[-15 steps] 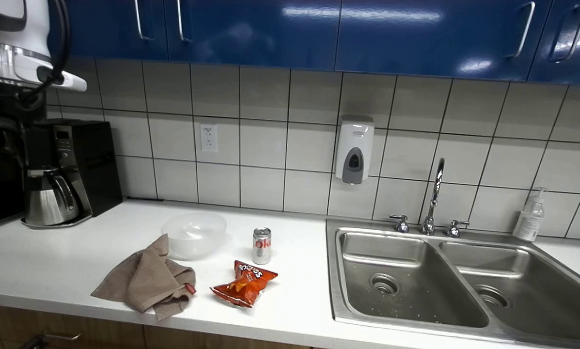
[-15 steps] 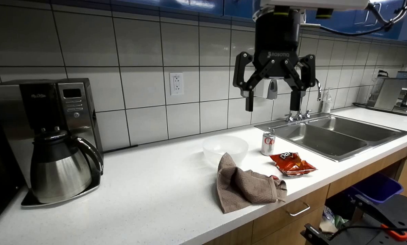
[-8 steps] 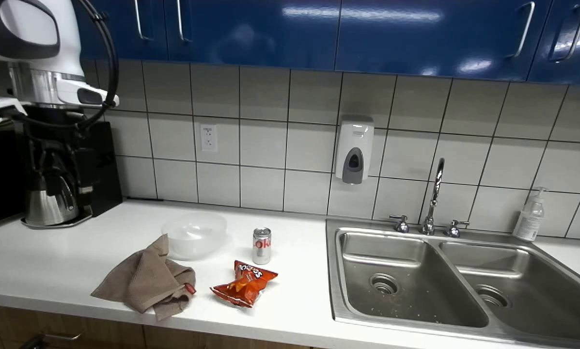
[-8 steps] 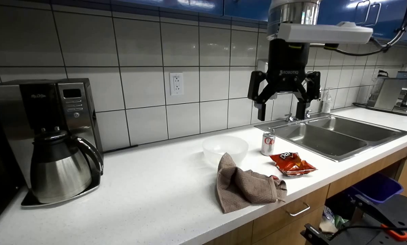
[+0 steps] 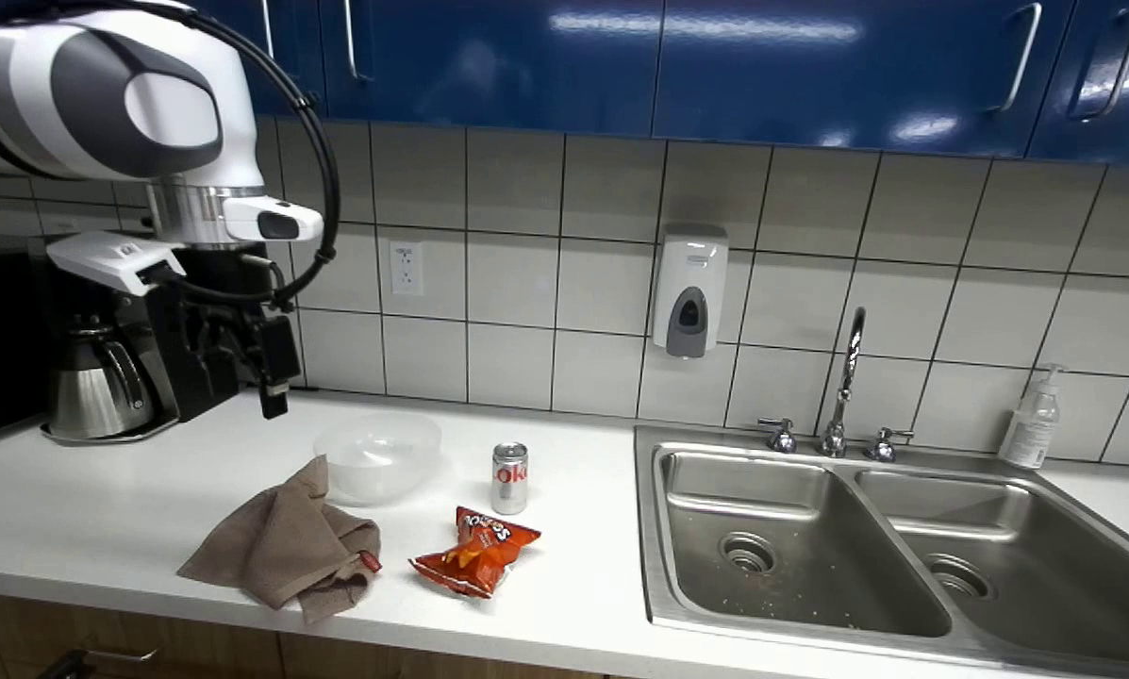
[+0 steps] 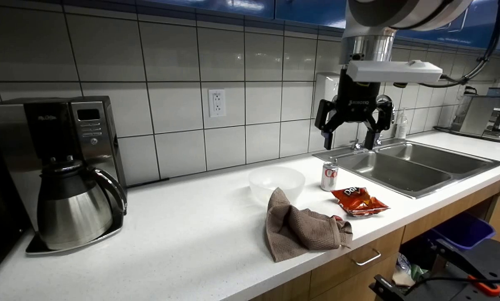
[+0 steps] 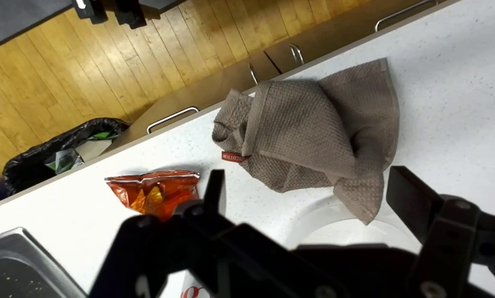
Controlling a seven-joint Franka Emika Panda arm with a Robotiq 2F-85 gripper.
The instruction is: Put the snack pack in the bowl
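The bag (image 5: 476, 554) lies at lower middle in an exterior view, outside the bowl (image 5: 375, 483), near the can (image 5: 509, 479). The gripper (image 6: 349, 143) is spread wide, holding nothing; should it descend askew, it could topple the can.

The snack pack (image 5: 477, 554) is red, the counter (image 7: 445, 103) speckled white.

Glare streaks the blue cabinets (image 5: 573, 75) — counter (image 5: 578, 528) bright (nearly washed-out).

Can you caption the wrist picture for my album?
Looking down past the open hand: towel, bowl and snack on the counter.
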